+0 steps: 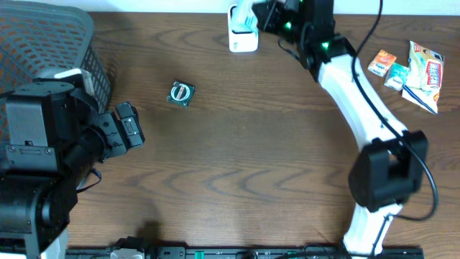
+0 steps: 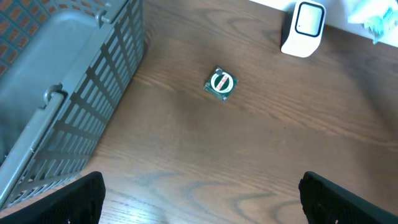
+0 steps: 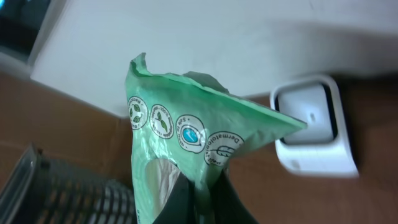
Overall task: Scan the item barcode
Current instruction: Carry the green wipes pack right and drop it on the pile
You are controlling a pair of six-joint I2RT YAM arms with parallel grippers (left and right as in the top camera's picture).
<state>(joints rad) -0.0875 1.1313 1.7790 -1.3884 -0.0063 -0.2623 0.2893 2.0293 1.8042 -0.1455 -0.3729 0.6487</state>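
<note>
With the right gripper (image 3: 202, 190) clamped on a green packet (image 3: 180, 143), probably wipes, close by the white scanner (image 3: 311, 124), the presenting step is in hand; next its barcode must face the scanner's window, the left gripper (image 1: 129, 129) gaping idle.

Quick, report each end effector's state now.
Left end effector: open, holding nothing.
Right end effector: closed on the green pouch.
</note>
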